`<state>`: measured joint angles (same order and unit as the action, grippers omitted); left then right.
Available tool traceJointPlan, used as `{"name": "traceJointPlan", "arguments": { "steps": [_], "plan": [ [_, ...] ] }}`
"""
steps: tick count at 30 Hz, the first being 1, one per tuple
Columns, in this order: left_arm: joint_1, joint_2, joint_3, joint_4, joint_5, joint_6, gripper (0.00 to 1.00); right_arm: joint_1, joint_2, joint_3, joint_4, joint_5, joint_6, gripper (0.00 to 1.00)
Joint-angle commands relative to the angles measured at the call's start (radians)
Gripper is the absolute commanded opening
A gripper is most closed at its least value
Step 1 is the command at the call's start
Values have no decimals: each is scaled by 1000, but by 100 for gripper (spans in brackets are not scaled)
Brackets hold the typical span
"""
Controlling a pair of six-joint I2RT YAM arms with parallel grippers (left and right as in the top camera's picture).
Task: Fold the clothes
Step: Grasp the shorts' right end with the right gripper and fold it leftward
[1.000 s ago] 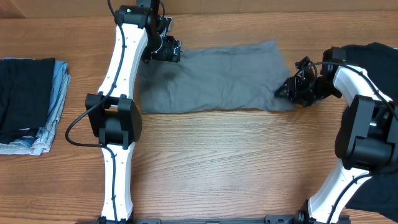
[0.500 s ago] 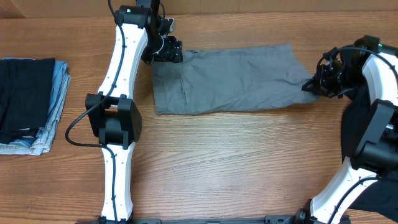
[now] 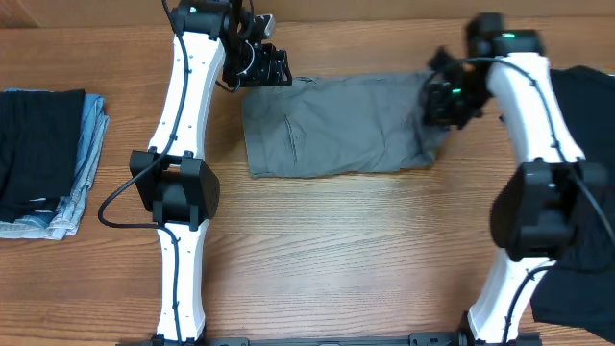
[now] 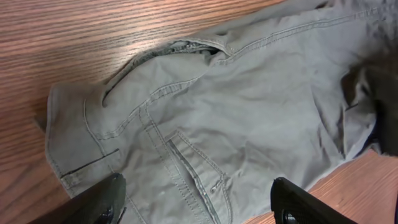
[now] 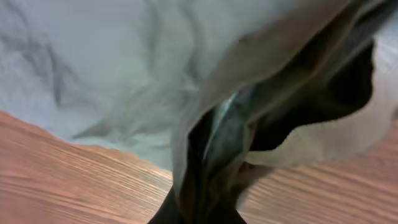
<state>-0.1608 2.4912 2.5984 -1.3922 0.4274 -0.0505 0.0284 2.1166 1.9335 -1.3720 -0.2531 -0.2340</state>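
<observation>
Overhead, the grey shorts (image 3: 336,125) lie upper middle on the worktop (image 3: 336,250), bare wood open below, a folded stack (image 3: 43,159) far left, a black garment (image 3: 598,106) at right; the left gripper (image 3: 277,69) is at their upper-left corner, the right gripper (image 3: 444,104) at their right end. Left wrist: jaws spread wide over the shorts, gripping nothing. Right wrist: jaws pressed together, pinching a raised grey fold.

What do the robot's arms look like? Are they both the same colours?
Yes, they match. The left arm and right arm are long white tubes joined by chunky black joints. A thin black cable loops out beside the left one. A tiny green light glows on the right arm. The left gripper and right gripper are black.
</observation>
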Motion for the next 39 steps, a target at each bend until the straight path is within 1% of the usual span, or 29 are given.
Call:
{"name": "traceJointPlan", "arguments": {
  "steps": [1,4,7,12,18,21,22,25,28,35,36,37,38,39],
  "plan": [
    [13,-3,31,-2,18,-5,78,112,-1,26,9,98,-10,4],
    [20,-3,31,-3,18,-5,79,203,-1,24,31,142,-11,4],
    [38,-3,31,-7,18,-6,79,300,2,11,74,148,-71,4],
    [65,-3,31,-19,18,-6,79,383,29,10,116,148,-115,4],
    [71,-3,31,-22,18,-5,79,397,97,10,133,123,-115,4],
    [71,-3,31,-22,18,-5,79,398,128,10,100,59,-119,4],
    [71,-3,31,-22,18,-5,79,401,131,10,74,41,-150,4],
    [71,-3,31,-21,17,-5,80,416,133,10,19,39,-164,4],
    [71,-3,31,-21,17,-6,79,420,135,6,11,38,-164,4],
    [71,-3,31,-13,11,-6,82,438,135,-91,10,34,-166,4],
    [71,-3,31,-11,11,-6,82,438,133,-84,-8,35,-163,7],
    [71,-3,31,-8,11,-6,82,438,129,-49,-51,34,-163,22],
    [71,-3,31,-4,11,-6,83,438,127,7,-100,34,-163,49],
    [71,-3,31,2,11,-6,83,437,126,64,-142,34,-162,56]
  ]
}}
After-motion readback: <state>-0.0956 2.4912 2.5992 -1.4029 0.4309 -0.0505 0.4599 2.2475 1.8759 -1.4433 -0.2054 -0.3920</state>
